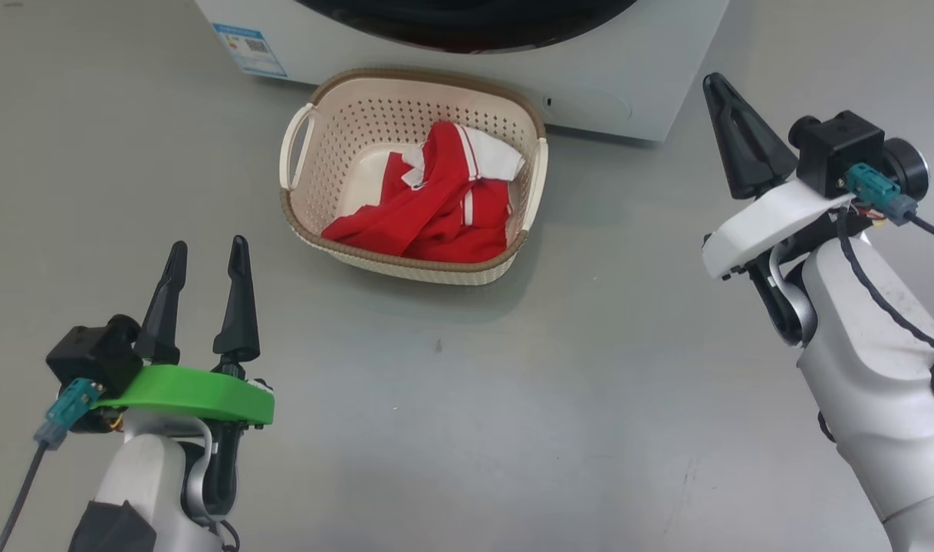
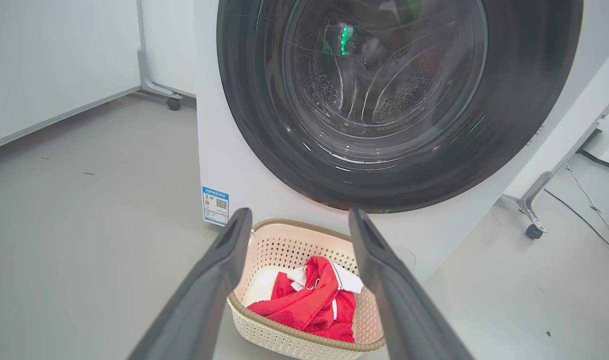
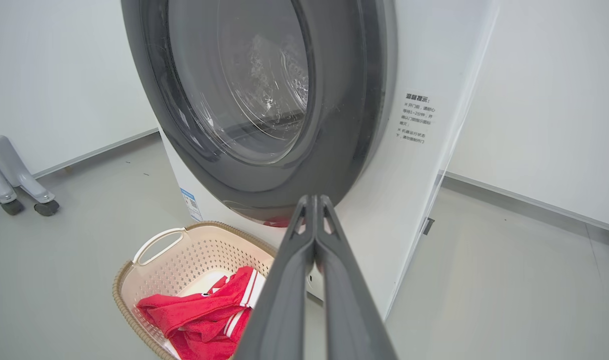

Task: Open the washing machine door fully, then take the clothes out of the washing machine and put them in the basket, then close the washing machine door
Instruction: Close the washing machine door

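The red clothes (image 1: 436,211) with white trim lie crumpled in the cream basket (image 1: 344,123) on the floor, right in front of the white washing machine (image 1: 651,69). The washing machine door (image 2: 399,105), black-rimmed with a bulging glass window, sits flat against the machine's front, and the drum shows through the glass. In the right wrist view the door (image 3: 264,100) looks the same, above the basket (image 3: 134,280) and clothes (image 3: 204,315). My left gripper (image 1: 208,249) is open and empty, low left of the basket. My right gripper (image 1: 714,80) is shut with nothing in it, right of the basket.
Grey floor lies all around the basket. A blue label (image 2: 215,205) marks the machine's lower left. Wheeled frame legs stand at the left (image 2: 173,103) and right (image 2: 533,231) of the machine, with cables (image 2: 592,210) on the floor at the right. White walls stand behind.
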Robot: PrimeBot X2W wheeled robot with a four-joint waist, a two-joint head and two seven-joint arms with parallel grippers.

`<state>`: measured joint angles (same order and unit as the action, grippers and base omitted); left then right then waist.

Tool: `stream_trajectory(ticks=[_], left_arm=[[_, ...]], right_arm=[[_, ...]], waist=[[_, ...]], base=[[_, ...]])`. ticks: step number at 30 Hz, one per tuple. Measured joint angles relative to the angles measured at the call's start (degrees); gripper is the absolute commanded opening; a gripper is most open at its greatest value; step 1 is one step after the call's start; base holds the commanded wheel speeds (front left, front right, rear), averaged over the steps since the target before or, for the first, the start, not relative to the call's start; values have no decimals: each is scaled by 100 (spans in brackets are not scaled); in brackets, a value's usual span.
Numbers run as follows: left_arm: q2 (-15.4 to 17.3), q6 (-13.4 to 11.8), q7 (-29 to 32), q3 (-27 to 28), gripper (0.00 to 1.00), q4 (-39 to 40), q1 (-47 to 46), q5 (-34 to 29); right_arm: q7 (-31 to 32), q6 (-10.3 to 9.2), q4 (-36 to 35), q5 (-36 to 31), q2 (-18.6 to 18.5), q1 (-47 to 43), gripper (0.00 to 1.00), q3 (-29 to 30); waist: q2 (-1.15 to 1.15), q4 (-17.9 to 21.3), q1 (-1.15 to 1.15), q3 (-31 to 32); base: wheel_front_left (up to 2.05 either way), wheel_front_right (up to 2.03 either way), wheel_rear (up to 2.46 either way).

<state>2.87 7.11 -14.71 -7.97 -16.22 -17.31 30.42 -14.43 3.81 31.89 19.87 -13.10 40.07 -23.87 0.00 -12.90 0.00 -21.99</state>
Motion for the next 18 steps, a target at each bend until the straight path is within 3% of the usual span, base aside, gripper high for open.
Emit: stream_trajectory(ticks=[18], left_arm=[[99, 0, 0, 274, 100, 1, 477, -44]], right_arm=[[0, -356, -891, 232, 297, -1569, 0, 787]], waist=[[0, 887, 0, 988]], base=[[0, 0, 0]])
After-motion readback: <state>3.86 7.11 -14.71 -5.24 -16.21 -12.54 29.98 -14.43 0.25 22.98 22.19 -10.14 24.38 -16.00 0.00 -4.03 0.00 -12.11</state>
